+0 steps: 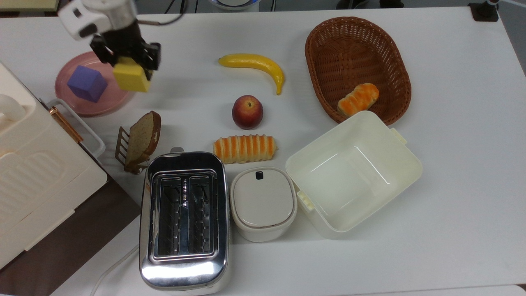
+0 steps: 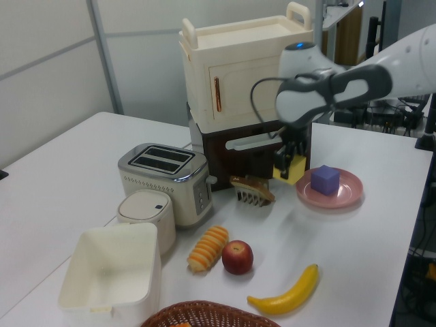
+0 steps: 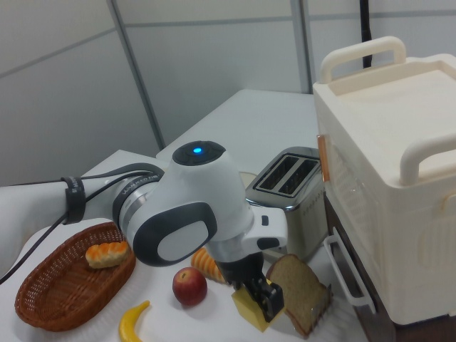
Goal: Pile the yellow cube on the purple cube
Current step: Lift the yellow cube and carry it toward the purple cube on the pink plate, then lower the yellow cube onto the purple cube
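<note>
I see my gripper (image 1: 128,61) clenched on the yellow cube (image 1: 131,77), the purple cube (image 1: 86,83) beside it to the top view's left.

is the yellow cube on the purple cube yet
Not yet. The gripper holds the yellow cube in the air beside the purple cube.

Yellow cube (image 1: 131,77), purple cube (image 1: 87,83), pink plate (image 1: 109,102), brown basket (image 1: 318,61).

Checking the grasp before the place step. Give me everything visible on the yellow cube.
The yellow cube is a plain matte pale-yellow block, foam-like, with sharp edges. It is clamped in the gripper and lifted off the table, slightly tilted. In the top view it hangs over the right rim of the pink plate, beside the purple cube and not touching it.
</note>
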